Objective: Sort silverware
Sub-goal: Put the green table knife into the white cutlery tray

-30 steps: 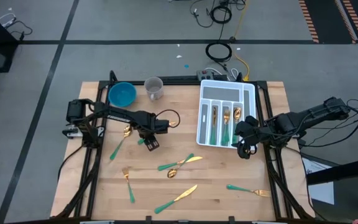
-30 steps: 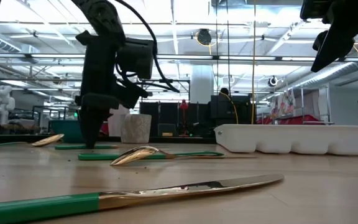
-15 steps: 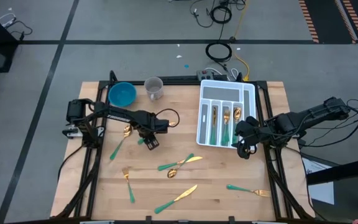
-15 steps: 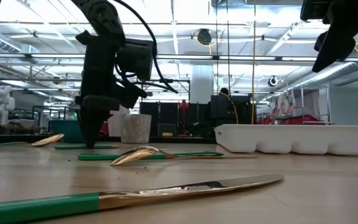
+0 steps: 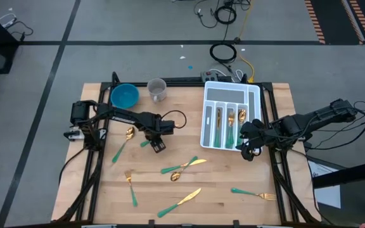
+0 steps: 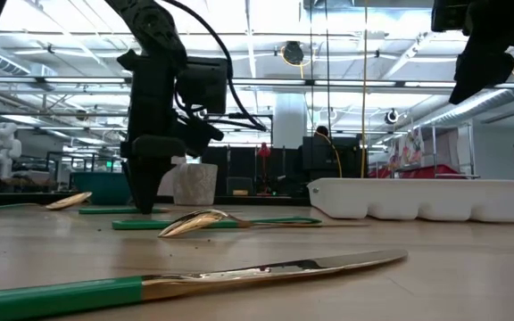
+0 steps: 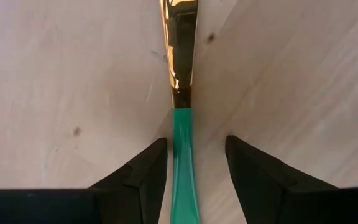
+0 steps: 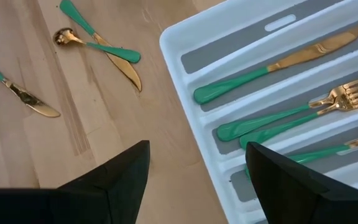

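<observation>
Left tool (image 5: 158, 145) is sitting low on the worktop (image 5: 170, 190), fingers (image 7: 145, 171) partly open, straddling a teal-handled knife (image 7: 182, 93) but gripping nothing. Right tool (image 5: 248, 149) is hanging partly open and empty beside the white tray (image 5: 253, 95), where several pieces are lying; other silverware (image 5: 184, 166) is lying scattered mid-worktop.
</observation>
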